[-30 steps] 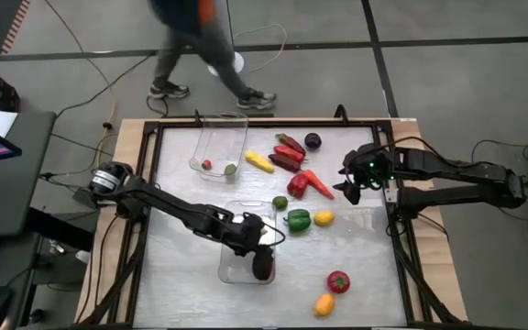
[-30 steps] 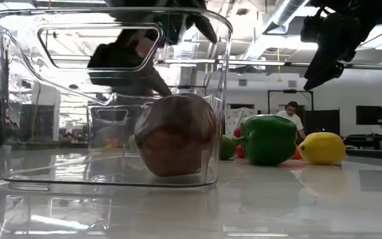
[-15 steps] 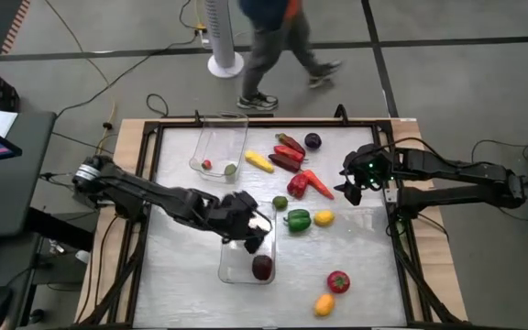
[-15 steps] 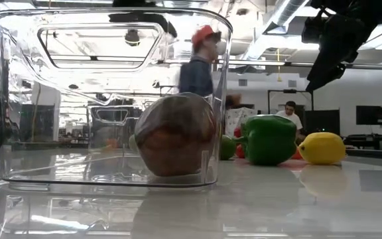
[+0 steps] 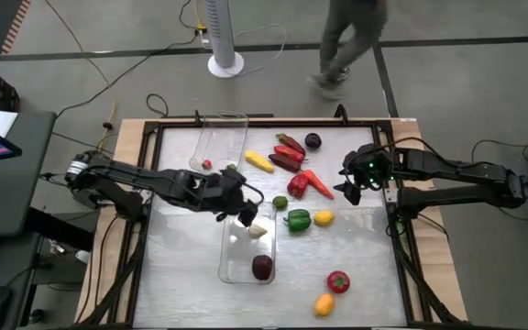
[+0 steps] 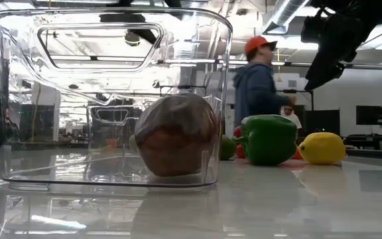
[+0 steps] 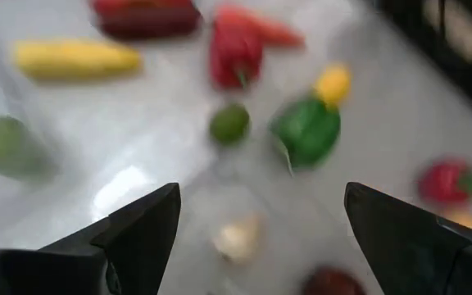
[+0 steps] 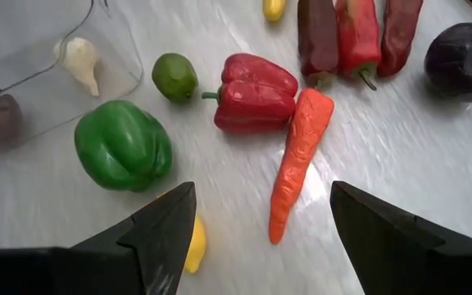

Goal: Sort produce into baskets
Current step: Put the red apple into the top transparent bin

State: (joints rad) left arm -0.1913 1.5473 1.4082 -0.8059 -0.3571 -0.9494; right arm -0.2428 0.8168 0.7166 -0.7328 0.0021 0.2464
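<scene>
left gripper (image 5: pixel 238 203): fingers spread, holding nothing, hovering over the far end of the near basket (image 5: pixel 230 268) | plum (image 5: pixel 262 267) and a pale garlic-looking piece (image 5: pixel 258 231) sit in that basket, just past the gripper | right gripper (image 5: pixel 348 186): open too, empty, carrot (image 8: pixel 299 160) and red pepper (image 8: pixel 253 103) right ahead of it

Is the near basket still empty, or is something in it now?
Not empty. The near basket holds a dark plum and a small pale piece; both lie inside its clear walls in the high view.
</scene>
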